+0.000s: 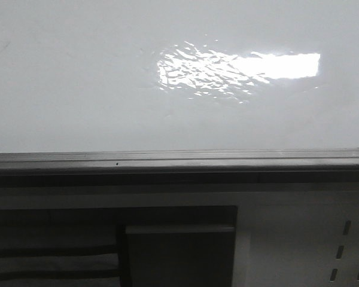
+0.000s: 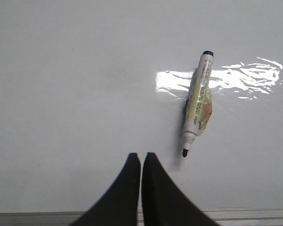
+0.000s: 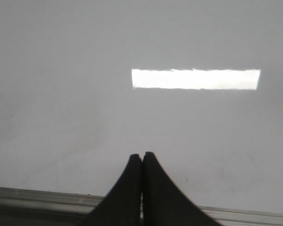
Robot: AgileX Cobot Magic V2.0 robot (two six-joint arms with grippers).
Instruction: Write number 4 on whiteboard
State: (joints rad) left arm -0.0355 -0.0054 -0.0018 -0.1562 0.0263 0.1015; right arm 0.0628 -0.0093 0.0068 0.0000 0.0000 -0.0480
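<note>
Starting from nothing: whiteboard blank, no 4 drawn; uncapped marker lying loose on it; left gripper and right gripper clenched empty.

Whiteboard fills the far half of the front view, frame edge along its near side. Below the frame: perforated panel at right, recessed block at centre. Left wrist view: marker lies flat on the board, uncapped tip toward the left gripper, near but apart. Right gripper sits over bare board, just past the frame.
</note>
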